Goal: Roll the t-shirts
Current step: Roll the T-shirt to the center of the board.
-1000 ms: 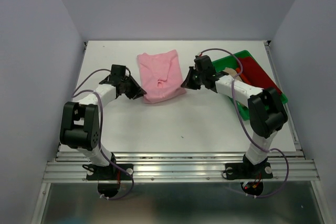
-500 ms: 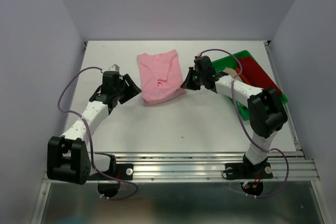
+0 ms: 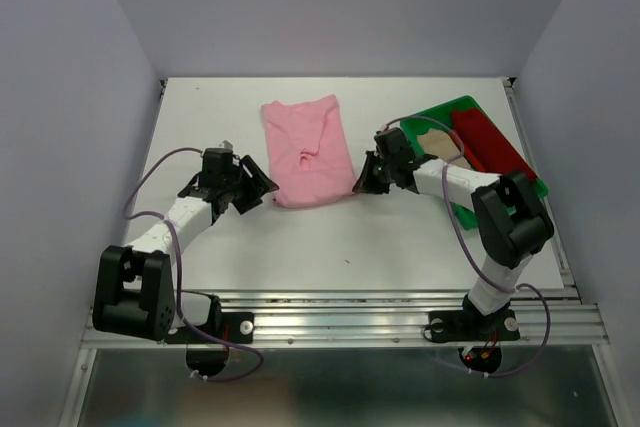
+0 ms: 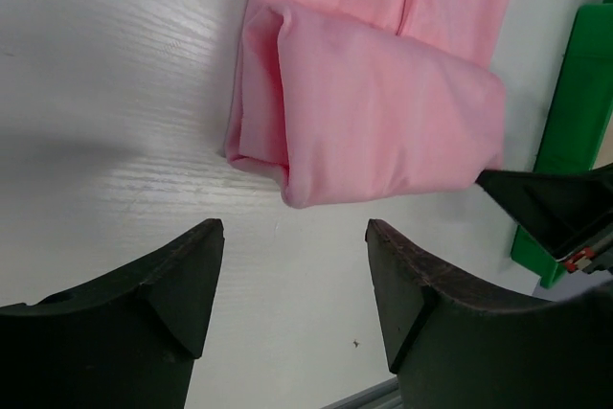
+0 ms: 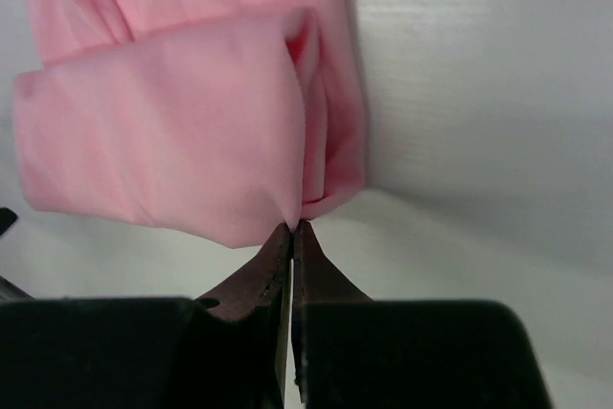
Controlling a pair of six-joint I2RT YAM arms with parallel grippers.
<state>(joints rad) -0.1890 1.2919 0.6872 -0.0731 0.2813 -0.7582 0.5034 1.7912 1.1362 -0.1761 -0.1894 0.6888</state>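
A light pink t-shirt [image 3: 305,150] lies folded lengthwise on the white table, its near end turned over into a first fold [image 4: 383,112]. My right gripper [image 3: 362,181] is at the near right corner of that fold. In the right wrist view its jaws [image 5: 292,227] are shut, pinching a point of the pink cloth [image 5: 172,131]. My left gripper [image 3: 260,187] is open and empty, just left of and nearer than the near left corner [image 4: 295,275]. A dark red t-shirt [image 3: 490,142] and a beige one [image 3: 441,144] lie in the green tray.
The green plastic tray [image 3: 447,107] stands at the right of the table, beside the right arm; its edge shows in the left wrist view [image 4: 575,93]. The table's metal front rail runs along the near edge. Grey walls close in both sides and the back.
My left gripper has let go of the shirt's near left corner and drawn back a little, now open. My right gripper has moved nearer along the shirt's right edge, uncovering the tray.
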